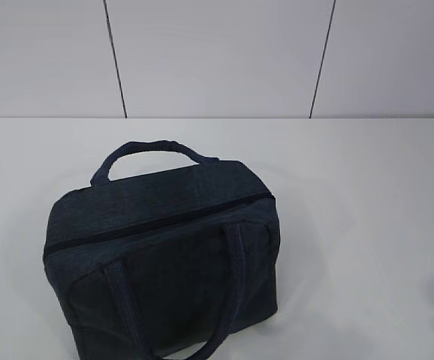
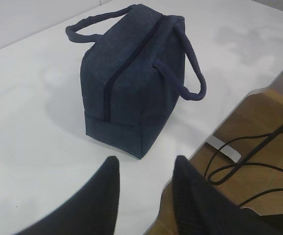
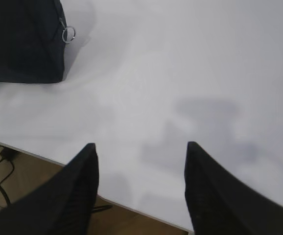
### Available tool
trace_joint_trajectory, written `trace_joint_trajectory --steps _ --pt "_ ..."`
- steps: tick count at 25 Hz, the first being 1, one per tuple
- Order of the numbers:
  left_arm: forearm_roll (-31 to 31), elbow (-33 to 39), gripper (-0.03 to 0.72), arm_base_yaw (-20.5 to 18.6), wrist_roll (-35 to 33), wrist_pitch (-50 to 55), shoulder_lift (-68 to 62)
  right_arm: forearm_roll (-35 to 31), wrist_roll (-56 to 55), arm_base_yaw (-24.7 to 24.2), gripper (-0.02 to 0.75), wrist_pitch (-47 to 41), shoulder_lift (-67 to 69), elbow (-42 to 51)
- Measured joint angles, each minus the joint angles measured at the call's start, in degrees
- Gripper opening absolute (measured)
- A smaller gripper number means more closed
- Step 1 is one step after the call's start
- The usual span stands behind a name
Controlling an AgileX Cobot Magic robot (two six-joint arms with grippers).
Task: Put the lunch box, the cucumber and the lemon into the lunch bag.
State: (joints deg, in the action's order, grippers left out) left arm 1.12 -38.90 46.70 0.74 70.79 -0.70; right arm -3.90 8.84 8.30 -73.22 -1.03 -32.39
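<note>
i see the lunch bag (image 1: 164, 255) zipped shut on the white surface (image 1: 367, 195); my left pincer (image 2: 144, 169) and right pincer (image 3: 139, 154) hang released, grasping nothing.

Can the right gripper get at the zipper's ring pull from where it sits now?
Probably yes: the right gripper is open, and only bare table lies between it and the ring pull on the lunch bag.

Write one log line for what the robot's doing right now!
lunch bag: zipped shut, upright on table | left gripper: open, empty | right gripper: open, empty | food: unseen
</note>
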Motion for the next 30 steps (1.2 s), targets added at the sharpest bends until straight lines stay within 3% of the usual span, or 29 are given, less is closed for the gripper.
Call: trace_joint_trajectory --steps 12,25,27,30 --pt "-1.1 9.0 0.251 0.0 -0.1 -5.5 0.0 -3.4 4.8 0.0 0.408 5.4 0.0 2.3" --pt "-4.4 9.6 0.241 -0.1 -0.2 -6.7 0.0 -3.4 4.9 0.0 0.408 7.0 0.0 3.3" --pt "-4.4 9.6 0.241 -1.1 -0.2 -6.7 0.0 -3.3 4.9 0.0 0.408 7.0 0.0 3.3" --pt "-3.5 9.6 0.237 -6.1 -0.2 -6.7 0.0 -3.1 5.0 0.0 0.408 7.1 0.0 3.3"
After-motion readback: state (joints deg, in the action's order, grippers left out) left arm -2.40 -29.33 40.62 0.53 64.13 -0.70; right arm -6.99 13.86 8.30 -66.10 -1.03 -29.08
